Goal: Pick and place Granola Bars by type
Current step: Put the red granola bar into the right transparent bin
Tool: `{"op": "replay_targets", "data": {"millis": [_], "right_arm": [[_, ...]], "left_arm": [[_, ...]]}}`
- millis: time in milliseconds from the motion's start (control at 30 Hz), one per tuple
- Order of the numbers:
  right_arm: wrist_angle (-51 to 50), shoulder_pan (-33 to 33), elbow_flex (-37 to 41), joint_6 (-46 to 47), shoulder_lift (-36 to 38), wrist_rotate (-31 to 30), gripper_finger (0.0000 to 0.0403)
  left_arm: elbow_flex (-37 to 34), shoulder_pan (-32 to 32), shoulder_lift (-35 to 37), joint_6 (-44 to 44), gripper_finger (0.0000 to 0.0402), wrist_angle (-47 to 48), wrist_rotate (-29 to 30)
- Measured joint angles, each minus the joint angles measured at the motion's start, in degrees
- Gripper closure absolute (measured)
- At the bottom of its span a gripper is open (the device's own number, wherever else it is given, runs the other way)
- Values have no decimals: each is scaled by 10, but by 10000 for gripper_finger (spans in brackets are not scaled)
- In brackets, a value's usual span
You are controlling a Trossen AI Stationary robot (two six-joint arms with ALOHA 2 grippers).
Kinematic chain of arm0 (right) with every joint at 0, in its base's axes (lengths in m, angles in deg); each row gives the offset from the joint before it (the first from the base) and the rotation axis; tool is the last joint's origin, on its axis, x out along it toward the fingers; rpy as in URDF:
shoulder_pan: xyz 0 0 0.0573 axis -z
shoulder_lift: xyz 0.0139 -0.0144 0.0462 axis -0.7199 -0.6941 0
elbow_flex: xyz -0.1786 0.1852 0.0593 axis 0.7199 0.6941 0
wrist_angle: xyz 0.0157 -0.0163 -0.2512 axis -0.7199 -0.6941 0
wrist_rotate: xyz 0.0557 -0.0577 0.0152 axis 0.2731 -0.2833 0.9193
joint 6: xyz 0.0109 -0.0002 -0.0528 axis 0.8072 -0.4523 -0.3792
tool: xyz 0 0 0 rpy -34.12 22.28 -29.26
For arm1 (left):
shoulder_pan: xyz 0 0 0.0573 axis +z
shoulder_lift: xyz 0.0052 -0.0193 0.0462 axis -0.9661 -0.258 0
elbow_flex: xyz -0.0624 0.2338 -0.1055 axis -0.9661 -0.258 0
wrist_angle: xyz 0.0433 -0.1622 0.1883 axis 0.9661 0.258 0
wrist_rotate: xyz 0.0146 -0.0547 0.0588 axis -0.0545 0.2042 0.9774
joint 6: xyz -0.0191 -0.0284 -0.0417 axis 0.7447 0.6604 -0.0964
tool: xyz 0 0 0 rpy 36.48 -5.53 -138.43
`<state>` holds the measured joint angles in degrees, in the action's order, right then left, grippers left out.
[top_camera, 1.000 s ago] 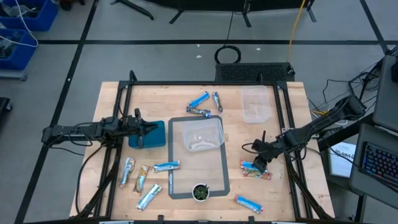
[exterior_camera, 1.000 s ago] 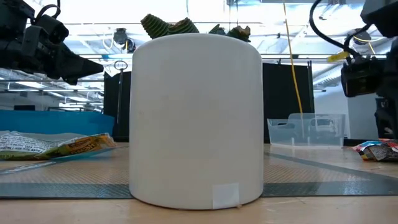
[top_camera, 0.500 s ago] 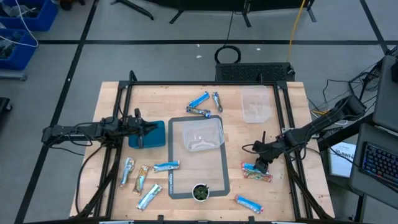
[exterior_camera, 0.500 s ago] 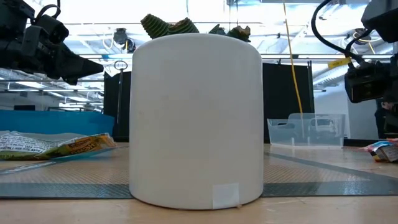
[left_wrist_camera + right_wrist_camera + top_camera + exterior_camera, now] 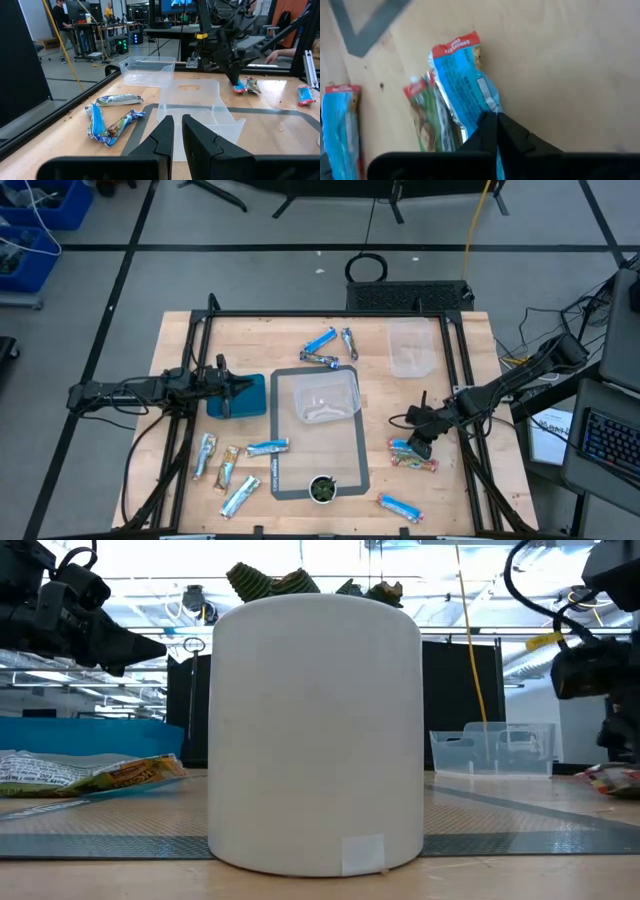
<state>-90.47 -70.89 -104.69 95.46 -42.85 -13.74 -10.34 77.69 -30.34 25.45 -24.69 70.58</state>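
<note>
Granola Bars: right gripper (image 5: 495, 119) clamped on end of blue bar (image 5: 465, 82) w/ red tip, crinkly foil, lying on a second bar at right of desk (image 5: 480, 380), prob. to lift it for sorting. Left gripper (image 5: 178, 131) hovers nearly closed, holding nothing, facing clear plastic tray (image 5: 197, 102). Other bars scattered flat on wood.

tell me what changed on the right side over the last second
The right end effector lowered slightly and closed on the blue bar with red ends beside the green-and-red bar. The bars, the left end effector over the teal lid and the clear bin stayed put.
</note>
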Motion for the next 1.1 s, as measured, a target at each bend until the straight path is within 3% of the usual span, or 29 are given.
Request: {"op": "replay_targets", "data": {"millis": [300, 533, 733, 1100], "right_arm": [[97, 5, 0, -120, 45, -73, 403], [204, 35, 0, -285, 101, -108, 403], [281, 73, 0, -408, 139, -80, 403], [253, 177, 0, -497, 251, -1, 403]], "left_arm": [[0, 0, 0, 1, 360, -3, 1], [0, 0, 0, 0, 360, -3, 3], [0, 0, 0, -1, 360, -4, 3], [0, 0, 0, 5, 360, -5, 3]]}}
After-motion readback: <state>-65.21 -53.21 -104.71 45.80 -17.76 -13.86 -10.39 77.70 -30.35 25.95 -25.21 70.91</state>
